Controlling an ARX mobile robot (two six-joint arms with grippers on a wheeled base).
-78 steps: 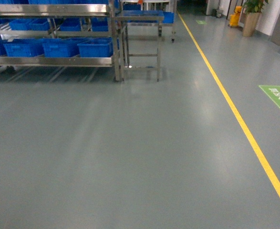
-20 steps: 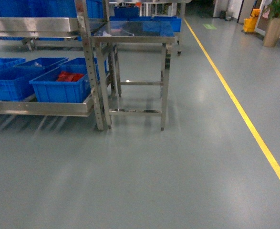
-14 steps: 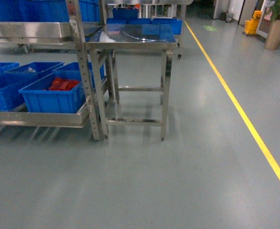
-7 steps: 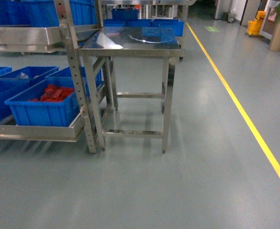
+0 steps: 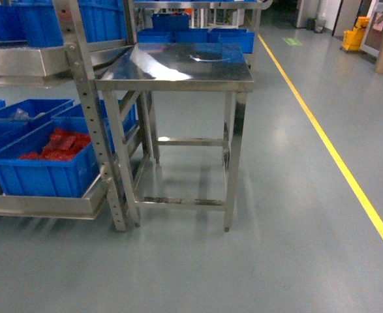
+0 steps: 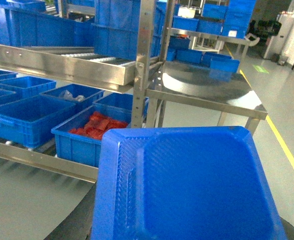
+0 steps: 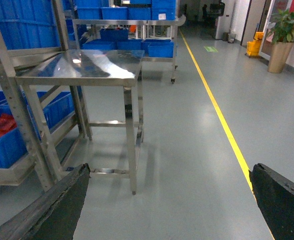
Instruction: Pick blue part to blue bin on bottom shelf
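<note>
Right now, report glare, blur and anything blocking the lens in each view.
Head: bright glare on the table top, picture slightly soft. Left wrist: a blue part fills the lower frame, close to the lens; rack behind stays sharp. Right wrist: dark jaws sit in both bottom corners, floor between them clear, table top glossy with reflections.

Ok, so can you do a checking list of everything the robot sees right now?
Surface: shiny steel table standing right beside the rack.
Job's things: blue part fills the left wrist view; bottom shelf carries blue bins.
Clutter: one bin holds red parts.
Grippers: right claw wide open with nothing in it; left claw holding the blue part.
Cables: nothing seen.
Surroundings: grey floor with a yellow line, potted plant far off.
</note>
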